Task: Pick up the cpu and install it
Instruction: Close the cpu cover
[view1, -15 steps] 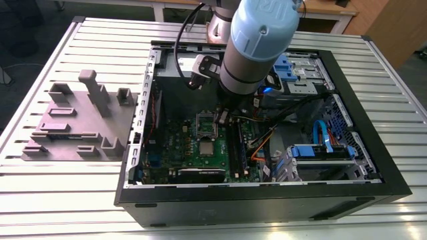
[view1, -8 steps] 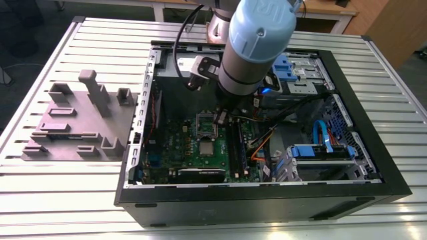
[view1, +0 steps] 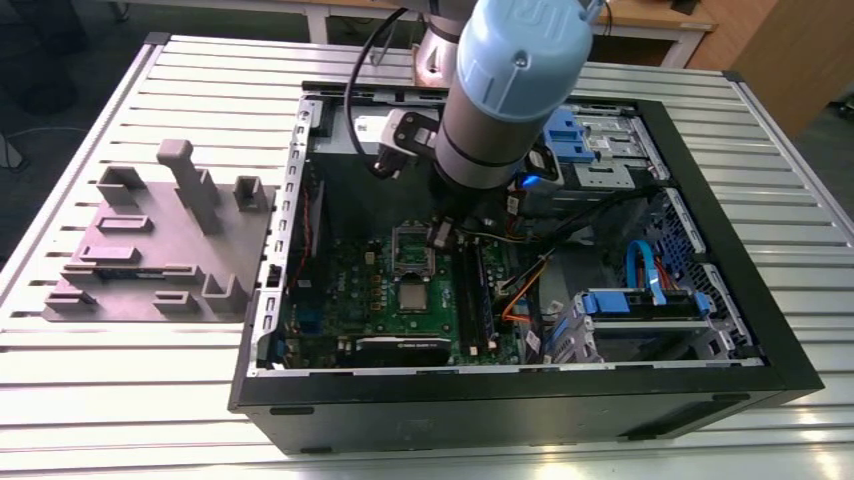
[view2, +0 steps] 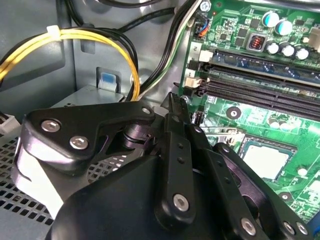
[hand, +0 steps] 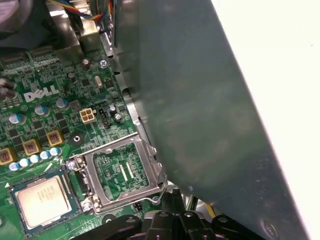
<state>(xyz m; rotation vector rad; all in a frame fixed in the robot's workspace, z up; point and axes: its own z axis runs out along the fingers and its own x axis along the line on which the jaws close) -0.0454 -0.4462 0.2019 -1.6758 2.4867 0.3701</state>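
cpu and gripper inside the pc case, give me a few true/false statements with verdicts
1. The cpu lies flat in the socket on the green motherboard. True.
2. The gripper holds the cpu. False: the cpu lies on the board, apart from the gripper.
3. The load frame beside the cpu stands open. True.
4. The gripper hangs over the grey fixture outside the case. False: it is inside the case, above the motherboard.
5. Yellow wires run along the case wall. True.
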